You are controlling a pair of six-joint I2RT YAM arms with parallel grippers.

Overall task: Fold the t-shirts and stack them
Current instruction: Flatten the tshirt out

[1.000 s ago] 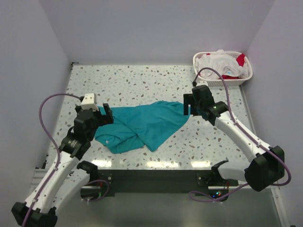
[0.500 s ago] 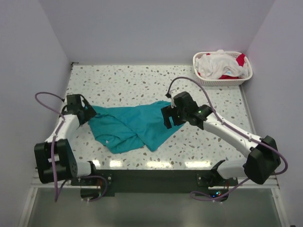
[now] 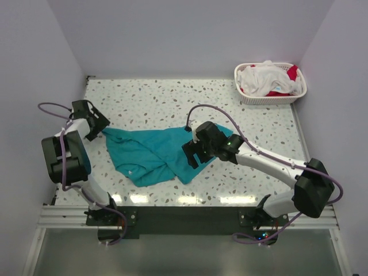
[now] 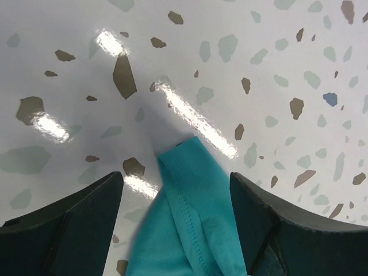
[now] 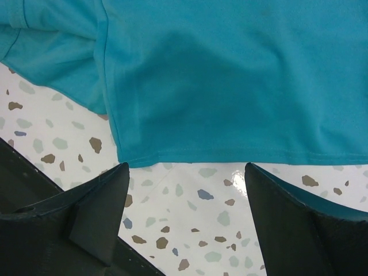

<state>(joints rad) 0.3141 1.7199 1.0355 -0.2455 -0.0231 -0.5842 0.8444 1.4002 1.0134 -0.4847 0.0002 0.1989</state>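
A crumpled teal t-shirt [image 3: 161, 150] lies on the speckled table, left of centre. My left gripper [image 3: 99, 127] is at the shirt's far left corner. In the left wrist view this corner [image 4: 195, 213] lies between the fingers [image 4: 75, 224] of the left gripper [image 4: 175, 198], which stands open around it with table showing on one side. My right gripper [image 3: 191, 155] hovers at the shirt's right front. In the right wrist view its open jaws [image 5: 186, 168] stand over bare table, with the teal hem [image 5: 230, 155] just beyond the tips. White [image 3: 261, 75] and red [image 3: 292, 73] t-shirts lie in the basket.
A white lattice basket [image 3: 270, 101] stands at the table's far right corner. Purple cables loop from both arms. Walls close in the table on the left, back and right. The table's near edge [image 3: 184, 201] runs behind the right gripper.
The left arm swung out to the table's left side and set its gripper around the shirt's left corner, jaws narrowing a little. The right gripper moved left and nearer, to the shirt's front hem.
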